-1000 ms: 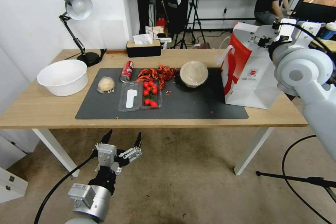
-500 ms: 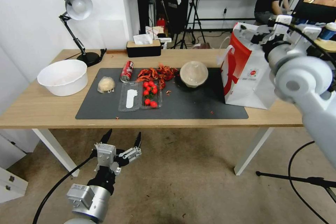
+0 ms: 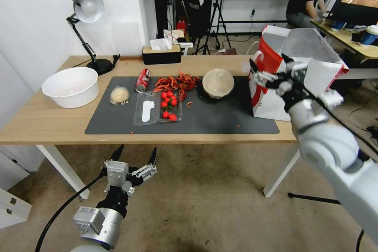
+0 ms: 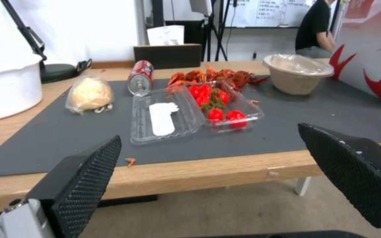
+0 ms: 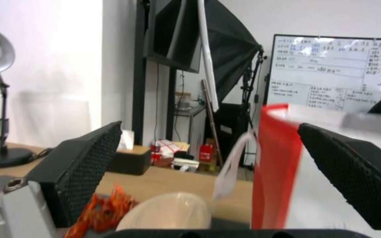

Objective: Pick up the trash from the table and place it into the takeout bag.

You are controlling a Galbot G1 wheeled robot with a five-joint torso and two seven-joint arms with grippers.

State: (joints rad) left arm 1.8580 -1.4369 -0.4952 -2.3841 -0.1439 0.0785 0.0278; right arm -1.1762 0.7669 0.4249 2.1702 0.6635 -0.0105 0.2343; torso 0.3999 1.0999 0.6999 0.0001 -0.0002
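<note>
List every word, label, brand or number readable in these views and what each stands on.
No text reads clearly enough to quote.
Takeout bag: a small red round logo with a line beneath, too small to read.
Red drink can: white script on its side, too blurred to read.
Whiteboard: rows of handwriting, too small to read.
Clear clamshell tray: a blank white patch, nothing printed on it.

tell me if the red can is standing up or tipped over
Tipped over: the red drink can lies on its side at the dark mat's far edge, its round end facing the camera in the left wrist view.
</note>
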